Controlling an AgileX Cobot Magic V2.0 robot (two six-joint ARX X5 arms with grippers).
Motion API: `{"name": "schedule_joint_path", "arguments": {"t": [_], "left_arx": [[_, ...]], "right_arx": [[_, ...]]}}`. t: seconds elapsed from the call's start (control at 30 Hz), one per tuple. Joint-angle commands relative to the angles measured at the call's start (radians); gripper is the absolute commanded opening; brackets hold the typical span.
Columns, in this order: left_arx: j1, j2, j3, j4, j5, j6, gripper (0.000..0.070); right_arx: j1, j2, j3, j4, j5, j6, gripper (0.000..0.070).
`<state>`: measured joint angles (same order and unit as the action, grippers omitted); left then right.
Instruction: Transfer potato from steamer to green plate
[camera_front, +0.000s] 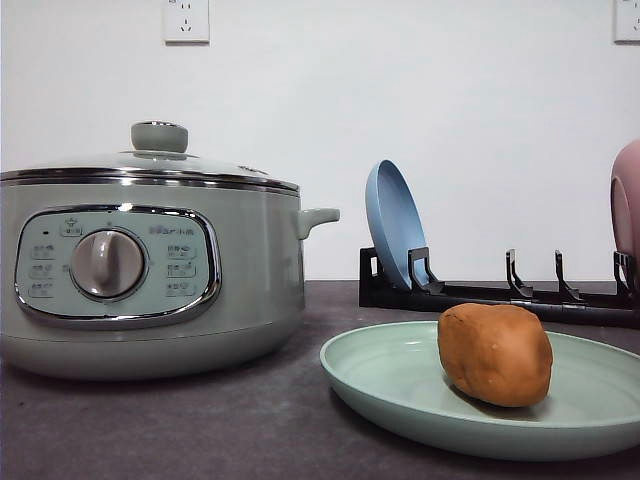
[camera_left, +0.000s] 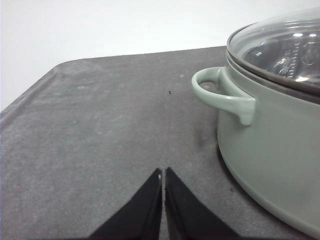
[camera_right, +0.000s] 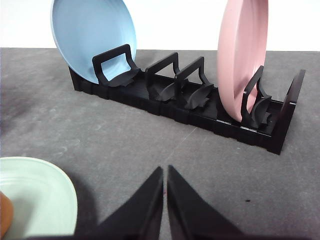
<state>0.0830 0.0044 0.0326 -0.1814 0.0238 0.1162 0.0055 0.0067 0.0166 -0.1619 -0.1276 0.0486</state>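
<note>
The steamer (camera_front: 150, 275) carries the only markings. Its front control panel (camera_front: 117, 266) has small pale labels set in two columns, one to the left and one to the right of the round dial (camera_front: 107, 263), with a small symbol above the dial. A short line of characters, perhaps a brand, sits at the upper right of the panel, but it is too small and faint to read. None of the labels can be made out as words or numbers. Nothing else in the scene bears legible text.
</note>
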Motion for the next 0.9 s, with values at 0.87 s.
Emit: {"name": "schedule_joint_path", "arguments": {"t": [0.87], "left_arx": [[0.003, -0.001, -0.021, -0.007, -0.002, -0.005, 0.0001]], "right_arx": [[-0.001, -0.003, -0.005, 0.005, 0.0, -0.004, 0.0]]}}
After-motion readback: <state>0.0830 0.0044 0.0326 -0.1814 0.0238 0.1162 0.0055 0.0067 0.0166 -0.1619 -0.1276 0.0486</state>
